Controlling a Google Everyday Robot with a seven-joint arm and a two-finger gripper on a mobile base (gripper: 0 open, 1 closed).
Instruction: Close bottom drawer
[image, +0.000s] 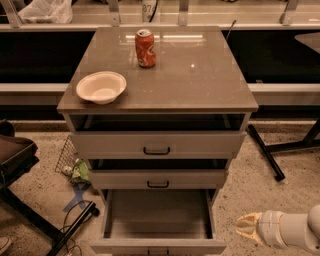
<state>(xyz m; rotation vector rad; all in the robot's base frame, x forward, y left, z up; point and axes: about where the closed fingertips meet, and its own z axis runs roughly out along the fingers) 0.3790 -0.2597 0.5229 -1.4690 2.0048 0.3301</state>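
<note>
The bottom drawer (158, 245) is pulled far out of the cabinet, its wide shallow tray bare inside and its front at the lower edge of the camera view. The middle drawer (158, 179) and the top drawer (157, 144) above it stand slightly out, each with a small black bar handle. My gripper (246, 227) is at the lower right, low beside the bottom drawer's right front corner and apart from it. Its pale fingers (248, 219) point left, closed together, and hold nothing.
A white bowl (101, 87) and a dented red can (145, 48) stand on the cabinet top (200, 85). A black chair (15, 155) and cables (75, 225) are at the left, with a wire basket (67, 155). A black stand leg (265, 152) crosses the floor at the right.
</note>
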